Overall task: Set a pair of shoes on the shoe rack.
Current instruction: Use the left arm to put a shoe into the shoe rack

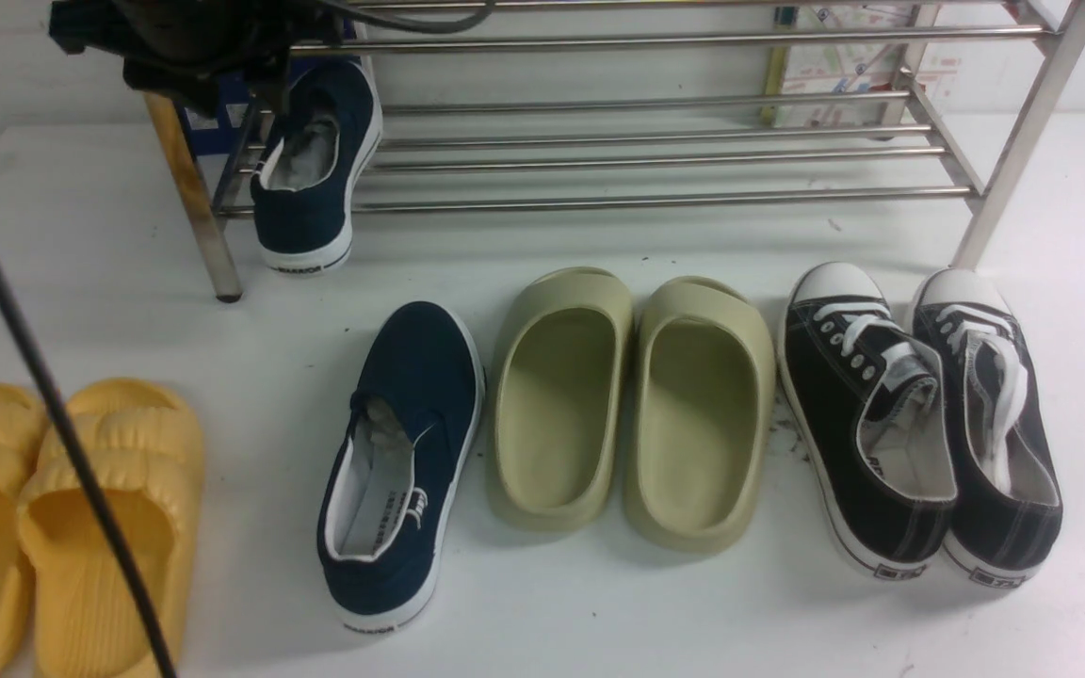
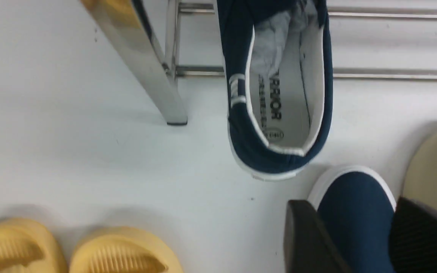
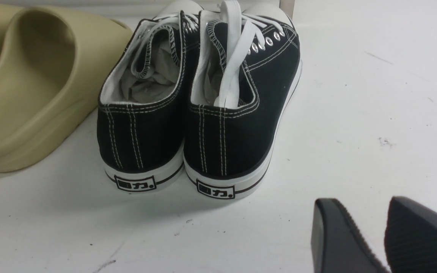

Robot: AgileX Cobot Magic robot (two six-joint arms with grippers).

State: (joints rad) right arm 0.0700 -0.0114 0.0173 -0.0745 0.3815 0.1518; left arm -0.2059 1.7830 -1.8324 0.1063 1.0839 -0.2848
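Left tool (image 2: pixel 349 212) stands wide, empty; navy slip-on (image 1: pixel 401 461) framed between its jaws seems light, soft canvas: pinch the heel collar.

Shoe rack (image 1: pixel 665 200): polished metal bars, glossy. Navy shoes (image 1: pixel 406 452): matt canvas, white rubber soles. Olive slides (image 1: pixel 561 405): smooth matt foam.
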